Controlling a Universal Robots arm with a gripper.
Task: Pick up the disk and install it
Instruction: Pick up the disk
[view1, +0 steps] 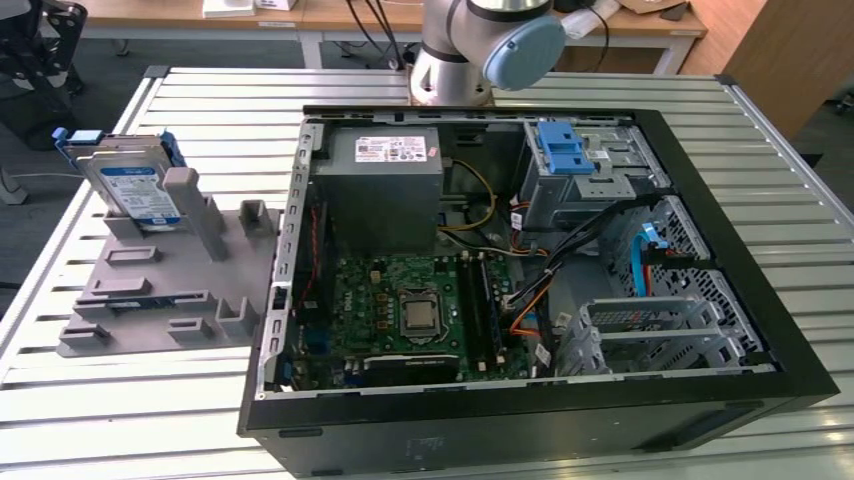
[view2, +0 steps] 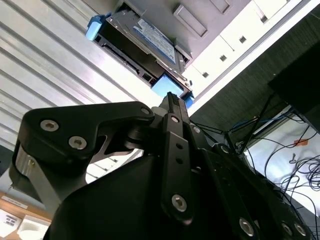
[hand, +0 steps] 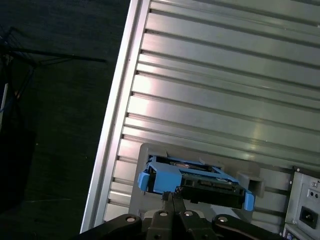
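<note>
The disk (view1: 134, 185), a silver drive with a white-and-blue label in a blue carrier, stands on edge in a grey holder (view1: 147, 290) at the exterior view's left. Both wrist views look down on the disk (view2: 142, 42) (hand: 195, 182) from well above. My gripper (view2: 171, 97) (hand: 172, 196) is shut with its black fingers pressed together, holding nothing and well clear of the disk. In the exterior view the arm's base (view1: 461, 50) stands behind the case.
An open black computer case (view1: 534, 420) lies on the slatted metal table (view1: 747, 150), with a grey power supply (view1: 387, 150), a motherboard (view1: 414, 310), a blue latch piece (view1: 567, 150) and metal drive cages (view1: 667, 330) inside. The table edge (hand: 112, 140) drops to dark floor.
</note>
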